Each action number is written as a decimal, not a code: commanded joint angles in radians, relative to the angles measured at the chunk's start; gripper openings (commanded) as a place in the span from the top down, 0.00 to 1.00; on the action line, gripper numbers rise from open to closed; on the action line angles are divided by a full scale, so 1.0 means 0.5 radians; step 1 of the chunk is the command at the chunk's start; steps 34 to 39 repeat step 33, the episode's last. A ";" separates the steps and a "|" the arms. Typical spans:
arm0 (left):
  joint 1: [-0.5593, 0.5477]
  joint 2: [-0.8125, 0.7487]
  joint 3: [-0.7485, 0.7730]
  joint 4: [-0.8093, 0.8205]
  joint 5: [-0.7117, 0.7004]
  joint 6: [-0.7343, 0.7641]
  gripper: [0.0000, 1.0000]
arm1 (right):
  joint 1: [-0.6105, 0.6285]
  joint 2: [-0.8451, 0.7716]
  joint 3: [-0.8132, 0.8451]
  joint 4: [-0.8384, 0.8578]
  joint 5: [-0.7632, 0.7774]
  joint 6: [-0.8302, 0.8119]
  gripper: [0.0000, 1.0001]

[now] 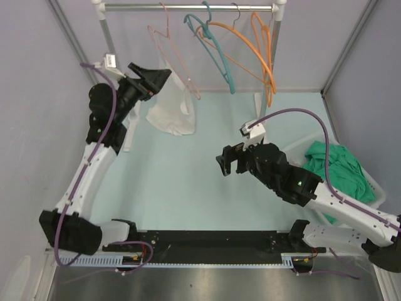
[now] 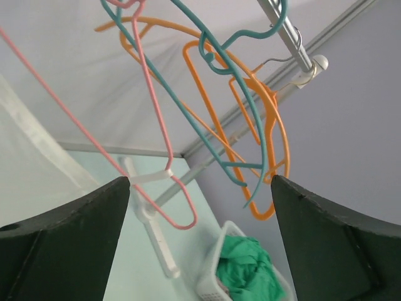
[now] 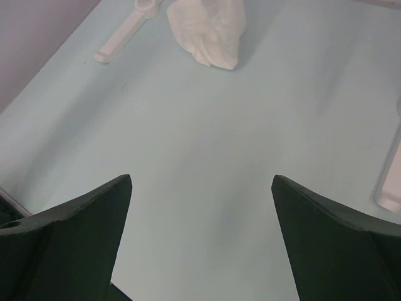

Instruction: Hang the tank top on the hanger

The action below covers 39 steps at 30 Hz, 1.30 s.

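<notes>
We find no text, label, brand name, number or sign that can be read in any of the three views. The small white plastic block [image 1: 110, 61] at the top of the left-hand purple cable [image 1: 115, 97] is too small for us to tell whether anything is printed on it. The same goes for the matching white block [image 1: 251, 130] at the end of the right-hand purple cable [image 1: 294, 111].

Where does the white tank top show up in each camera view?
Top external: tank top, upper left of centre.
Left wrist: tank top, sheer white, at the left edge.
Right wrist: tank top, top centre, crumpled.
Shared landmark: white rack foot beside it.
</notes>
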 commanded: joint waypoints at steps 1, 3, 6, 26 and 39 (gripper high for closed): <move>-0.003 -0.400 -0.420 0.011 -0.290 0.389 0.01 | -0.263 -0.102 -0.098 0.104 -0.263 0.054 0.00; -0.052 -0.566 -0.571 -0.017 -0.410 0.696 0.01 | -0.447 -0.157 -0.162 0.113 -0.331 0.067 0.01; -0.181 -0.837 -0.829 -0.139 -0.683 1.073 0.01 | -0.689 -0.225 -0.236 0.104 -0.469 0.067 0.00; -0.267 -1.491 -1.167 -0.882 -0.714 1.313 0.00 | -1.196 -0.645 -0.359 -0.108 -0.589 0.055 0.00; -0.267 -1.445 -1.152 -0.894 -0.803 1.283 0.01 | -1.193 -0.624 -0.371 -0.080 -0.565 0.058 0.00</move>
